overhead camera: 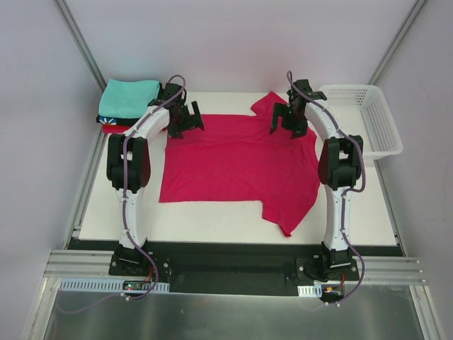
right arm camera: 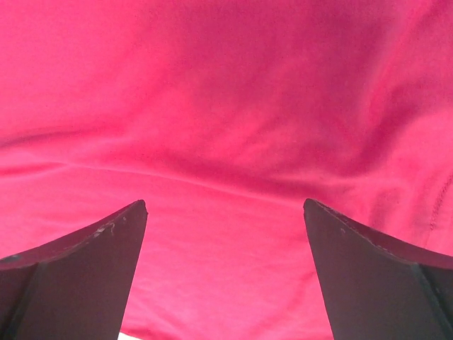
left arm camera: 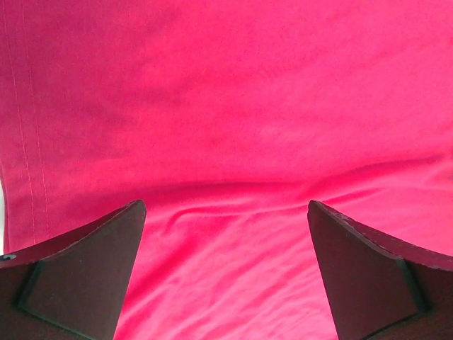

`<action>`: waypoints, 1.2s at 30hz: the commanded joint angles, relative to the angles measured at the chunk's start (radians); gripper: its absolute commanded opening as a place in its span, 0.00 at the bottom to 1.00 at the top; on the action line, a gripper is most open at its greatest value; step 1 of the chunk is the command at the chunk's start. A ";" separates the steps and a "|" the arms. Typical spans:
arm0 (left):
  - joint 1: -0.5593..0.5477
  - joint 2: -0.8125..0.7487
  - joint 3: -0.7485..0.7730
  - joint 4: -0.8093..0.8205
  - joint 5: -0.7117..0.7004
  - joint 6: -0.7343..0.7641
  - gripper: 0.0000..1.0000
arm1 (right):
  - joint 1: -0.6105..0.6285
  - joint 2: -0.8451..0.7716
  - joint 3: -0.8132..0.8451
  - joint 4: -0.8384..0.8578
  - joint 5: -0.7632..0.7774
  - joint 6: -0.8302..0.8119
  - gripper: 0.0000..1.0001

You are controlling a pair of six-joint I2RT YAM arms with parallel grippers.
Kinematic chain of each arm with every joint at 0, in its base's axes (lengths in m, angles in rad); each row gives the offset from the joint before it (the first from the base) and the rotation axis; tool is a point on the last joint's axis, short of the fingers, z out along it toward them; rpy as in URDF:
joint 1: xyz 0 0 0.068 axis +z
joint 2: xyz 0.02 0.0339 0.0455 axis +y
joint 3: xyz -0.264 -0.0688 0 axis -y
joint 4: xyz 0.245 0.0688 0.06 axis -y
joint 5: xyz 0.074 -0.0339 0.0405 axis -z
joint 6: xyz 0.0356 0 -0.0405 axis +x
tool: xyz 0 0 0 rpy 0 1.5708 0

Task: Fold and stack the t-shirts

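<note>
The top external camera is looking down from above and behind the arm bases, taking in the whole table [overhead camera: 212, 219]. Both wrist cameras are facing down from very near the crimson-pink t-shirt [overhead camera: 233, 159], past the left fingers [left arm camera: 78, 283] and right fingers [right arm camera: 368, 283]. All three views are sharing the shirt's far part.

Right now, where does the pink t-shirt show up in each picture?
Top external: pink t-shirt spread flat in the middle.
Left wrist: fills the picture beyond the open left tool.
Right wrist: fills the picture beyond the open right tool.
Shared landmark: both dark tools.
</note>
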 commanded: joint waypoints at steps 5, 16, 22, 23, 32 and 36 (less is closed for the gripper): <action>-0.018 -0.053 -0.021 -0.007 0.002 0.019 0.99 | -0.016 -0.064 0.016 -0.040 -0.191 -0.001 0.96; -0.142 -0.377 -0.491 -0.064 -0.087 -0.016 0.99 | 0.257 -0.578 -0.651 -0.039 0.113 -0.027 0.99; -0.142 -0.435 -0.571 -0.065 -0.081 -0.011 0.99 | 0.431 -0.774 -0.884 -0.052 0.246 0.073 0.75; -0.142 -0.447 -0.577 -0.064 -0.081 -0.013 0.99 | 0.460 -0.792 -0.901 -0.063 0.252 0.090 0.75; -0.141 -0.539 -0.597 -0.078 -0.088 -0.013 0.99 | 0.639 -0.885 -1.081 0.039 0.208 0.268 0.72; -0.142 -0.550 -0.603 -0.093 -0.091 -0.010 0.99 | 0.690 -0.854 -1.091 0.099 0.185 0.302 0.72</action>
